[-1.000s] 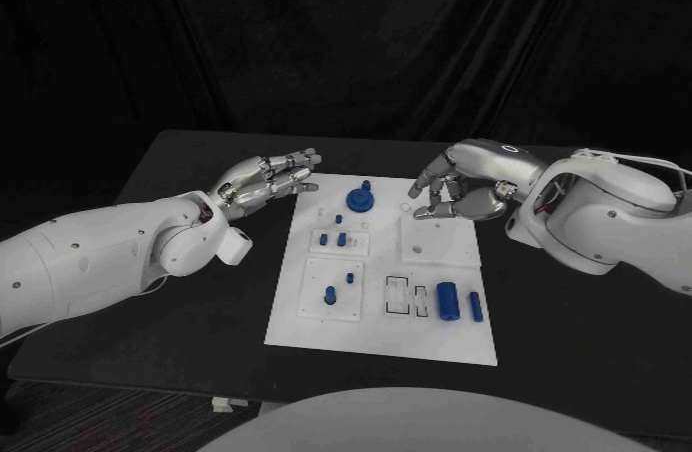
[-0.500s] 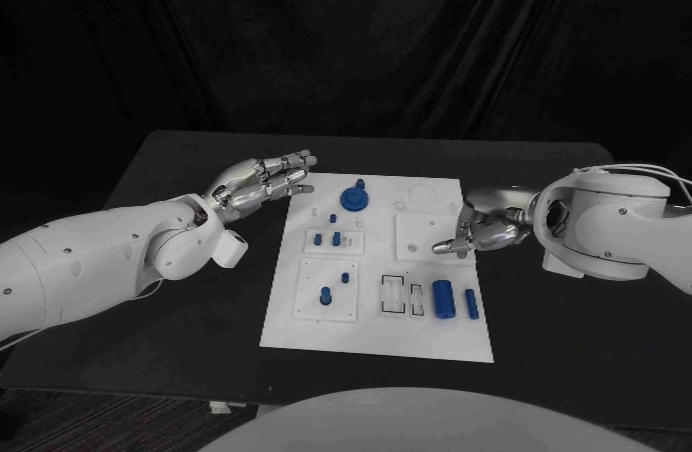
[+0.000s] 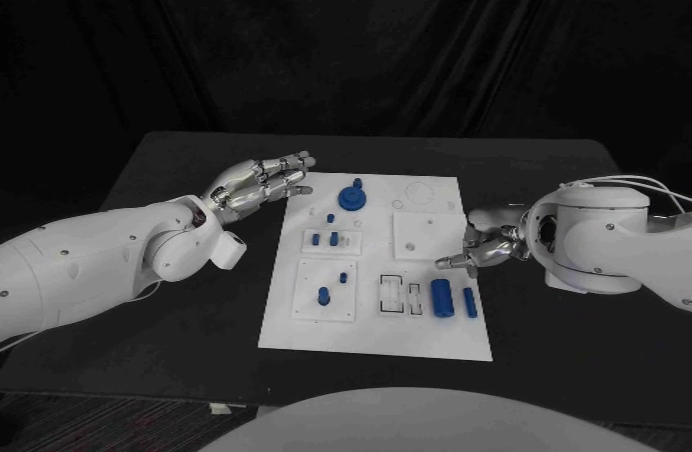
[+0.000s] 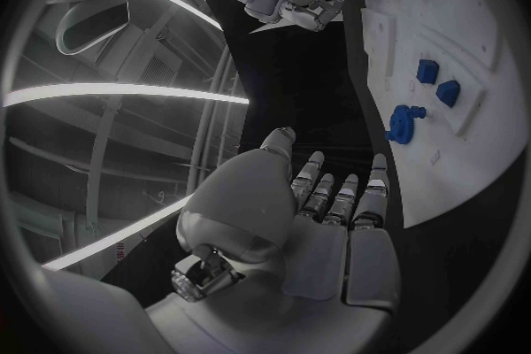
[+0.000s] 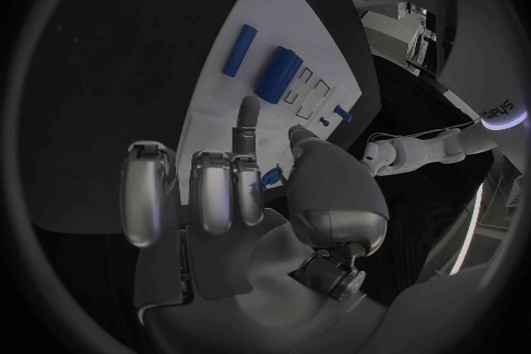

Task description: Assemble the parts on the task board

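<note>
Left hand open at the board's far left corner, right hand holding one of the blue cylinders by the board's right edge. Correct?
Not quite. The right hand holds nothing: the head view shows both blue cylinders lying on the task board, apart from its fingers. The left hand is open at the far left corner.

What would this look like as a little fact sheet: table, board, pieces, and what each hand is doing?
table: black
board: white plate lying flat mid-table
pieces: small blue parts on the board, among them a round knobbed piece at the far end and two cylinders lying near the right edge
left hand: holds nothing, fingers apart, by the board's far left corner
right hand: holds nothing, at the board's right edge
</note>
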Robot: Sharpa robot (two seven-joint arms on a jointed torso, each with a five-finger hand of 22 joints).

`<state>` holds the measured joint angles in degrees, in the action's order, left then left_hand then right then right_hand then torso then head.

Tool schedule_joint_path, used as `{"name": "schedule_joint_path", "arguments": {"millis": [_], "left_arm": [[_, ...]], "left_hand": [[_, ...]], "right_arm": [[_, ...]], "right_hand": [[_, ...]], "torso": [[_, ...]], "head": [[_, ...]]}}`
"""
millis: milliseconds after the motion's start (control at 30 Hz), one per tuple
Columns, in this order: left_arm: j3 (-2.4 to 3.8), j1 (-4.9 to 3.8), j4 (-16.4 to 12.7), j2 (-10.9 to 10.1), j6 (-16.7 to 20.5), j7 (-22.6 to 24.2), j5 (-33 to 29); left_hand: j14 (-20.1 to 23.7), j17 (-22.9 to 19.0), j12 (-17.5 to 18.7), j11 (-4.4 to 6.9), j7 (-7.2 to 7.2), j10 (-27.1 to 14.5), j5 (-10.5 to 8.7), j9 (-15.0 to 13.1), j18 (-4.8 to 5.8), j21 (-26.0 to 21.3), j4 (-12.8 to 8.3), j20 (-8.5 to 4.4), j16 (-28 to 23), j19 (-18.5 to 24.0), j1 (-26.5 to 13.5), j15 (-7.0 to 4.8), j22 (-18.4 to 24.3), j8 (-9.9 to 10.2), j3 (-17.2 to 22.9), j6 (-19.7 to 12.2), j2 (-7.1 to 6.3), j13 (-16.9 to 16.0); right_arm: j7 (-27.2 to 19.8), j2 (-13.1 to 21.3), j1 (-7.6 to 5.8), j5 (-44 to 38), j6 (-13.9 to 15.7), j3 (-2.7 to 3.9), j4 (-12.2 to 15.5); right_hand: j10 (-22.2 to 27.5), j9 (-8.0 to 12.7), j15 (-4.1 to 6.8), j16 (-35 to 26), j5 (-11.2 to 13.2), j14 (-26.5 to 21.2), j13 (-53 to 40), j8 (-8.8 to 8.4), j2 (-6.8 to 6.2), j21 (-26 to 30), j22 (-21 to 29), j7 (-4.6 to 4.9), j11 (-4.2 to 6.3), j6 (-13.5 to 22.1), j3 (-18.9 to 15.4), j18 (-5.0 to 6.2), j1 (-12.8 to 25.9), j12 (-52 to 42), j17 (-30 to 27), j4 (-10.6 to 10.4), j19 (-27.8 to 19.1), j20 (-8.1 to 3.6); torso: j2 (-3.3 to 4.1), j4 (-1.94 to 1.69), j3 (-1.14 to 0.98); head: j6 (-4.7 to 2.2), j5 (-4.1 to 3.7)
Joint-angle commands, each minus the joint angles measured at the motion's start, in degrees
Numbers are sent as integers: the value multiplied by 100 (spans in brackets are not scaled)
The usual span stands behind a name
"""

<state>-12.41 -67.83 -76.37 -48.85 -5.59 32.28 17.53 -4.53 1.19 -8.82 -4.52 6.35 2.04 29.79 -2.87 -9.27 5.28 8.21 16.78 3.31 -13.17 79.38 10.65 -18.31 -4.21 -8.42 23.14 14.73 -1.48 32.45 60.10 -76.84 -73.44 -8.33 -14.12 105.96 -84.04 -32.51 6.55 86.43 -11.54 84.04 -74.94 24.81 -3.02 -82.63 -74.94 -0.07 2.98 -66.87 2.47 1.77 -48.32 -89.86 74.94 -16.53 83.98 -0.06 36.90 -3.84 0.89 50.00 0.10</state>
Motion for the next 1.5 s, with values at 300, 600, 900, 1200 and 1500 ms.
{"name": "schedule_joint_path", "arguments": {"millis": [300,600,900,1200,1500], "left_arm": [[6,9,-16,15,-40,31,-42],[6,10,-3,33,-68,18,-42],[6,13,16,51,-89,10,-42],[6,21,32,74,-118,-2,-42],[6,32,32,73,-140,-23,-42]], "left_hand": [[5,7,-18,-33,12,17,17,-5,84,21,9,0,17,-19,4,42,10,-33,40,41,52,-9],[4,7,-17,-38,15,18,16,-3,86,20,6,0,18,-17,4,46,16,-33,43,36,49,-9],[4,7,-17,-38,15,18,16,-3,86,20,6,0,18,-17,4,46,16,-33,43,36,49,-9],[3,7,-19,-44,20,20,16,-3,88,21,3,1,20,-20,5,51,16,-34,49,37,48,-9],[-2,9,-27,-51,26,23,17,-3,90,21,0,1,24,-21,6,57,18,-37,56,45,49,-10]], "right_arm": [[588,-153,206,-86,71,0,25],[625,-297,357,-86,130,0,-7],[612,-407,427,-86,163,1,-47],[645,-541,523,-86,117,1,-155],[862,-617,587,-86,-360,1,-250]], "right_hand": [[-596,-328,38,-109,91,449,-1506,60,-103,120,-1252,5,51,161,6,16,-388,-14,706,7,231,-28],[-596,-457,71,53,287,503,-1506,5,-154,-24,-1291,31,34,295,-26,-11,-501,-14,962,-4,286,-57],[-596,-507,69,80,404,510,-1506,-21,-154,-45,-1295,39,28,326,-29,-15,-566,-14,1002,1,291,-58],[-596,-574,63,92,438,510,-1506,-61,-157,-1,-1278,51,18,382,-14,-3,-759,-14,1012,37,266,-54],[-596,-745,-113,23,-855,476,-1506,-253,-154,452,-1137,219,-100,1103,37,97,-1362,-14,868,267,58,100]], "torso": [[-9,7,9],[-10,-1,2],[-4,-1,6],[-3,-4,4],[-6,1,5]], "head": [[0,13],[0,2],[0,6],[0,0],[0,20]]}}
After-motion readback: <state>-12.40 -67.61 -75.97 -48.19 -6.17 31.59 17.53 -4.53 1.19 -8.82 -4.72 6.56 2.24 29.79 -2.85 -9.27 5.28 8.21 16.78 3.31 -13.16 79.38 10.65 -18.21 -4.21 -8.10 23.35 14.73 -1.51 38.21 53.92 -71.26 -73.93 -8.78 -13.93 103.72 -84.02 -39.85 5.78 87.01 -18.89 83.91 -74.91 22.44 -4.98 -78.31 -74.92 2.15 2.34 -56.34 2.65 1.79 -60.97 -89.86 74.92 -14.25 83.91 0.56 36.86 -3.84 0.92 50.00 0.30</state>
